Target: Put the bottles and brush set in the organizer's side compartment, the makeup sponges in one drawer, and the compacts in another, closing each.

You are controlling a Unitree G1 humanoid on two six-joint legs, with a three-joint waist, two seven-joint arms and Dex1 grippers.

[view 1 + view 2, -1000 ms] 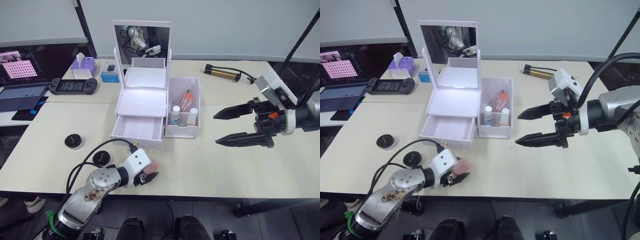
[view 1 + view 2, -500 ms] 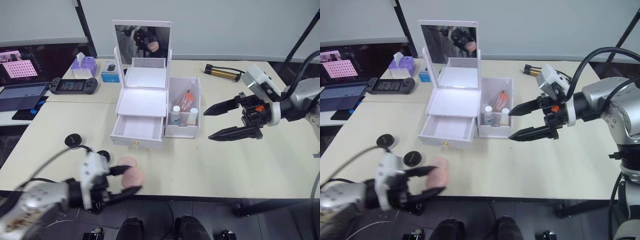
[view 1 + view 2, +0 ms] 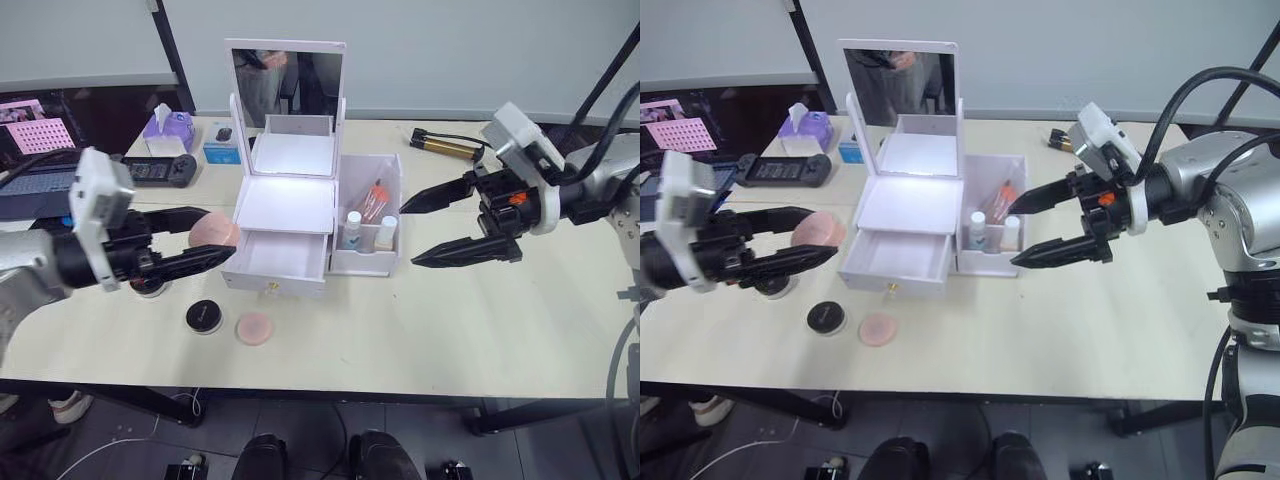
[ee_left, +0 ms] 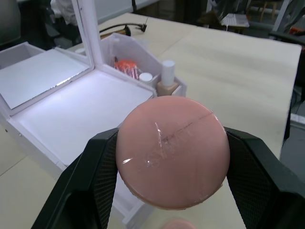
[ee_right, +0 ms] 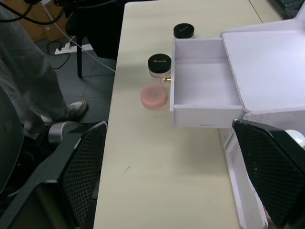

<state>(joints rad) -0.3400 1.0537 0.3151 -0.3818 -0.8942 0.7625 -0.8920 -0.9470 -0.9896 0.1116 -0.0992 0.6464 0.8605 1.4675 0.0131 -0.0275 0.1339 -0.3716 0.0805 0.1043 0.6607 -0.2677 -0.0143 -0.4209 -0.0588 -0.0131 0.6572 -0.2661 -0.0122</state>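
The left gripper (image 3: 200, 242) is clamped on a pink makeup sponge (image 3: 213, 231), one black finger on each side of the round pad. It holds the sponge in the air above the counter (image 3: 520, 320), just to the left of the white organizer (image 3: 290, 210) and near the level of its open lower drawer (image 3: 277, 258).

The right gripper (image 3: 425, 228) hangs over the counter to the right of the organizer with its two fingers spread wide apart. It holds nothing and touches nothing. Its fingertips point toward the side compartment (image 3: 368, 215).

The side compartment contains two small bottles (image 3: 351, 228) with white caps at the front and an orange-and-clear brush set (image 3: 374, 199) behind them.

The open lower drawer is pulled out toward the front edge of the counter, and its white interior is bare.

A second pink sponge (image 3: 254, 327) lies flat on the counter in front of the drawer. A black compact (image 3: 203, 316) lies just beside it on the left. Another compact (image 5: 183, 31) rests farther left, partly hidden under the left gripper in the eye views.

The mirror lid (image 3: 286, 72) of the organizer stands upright.
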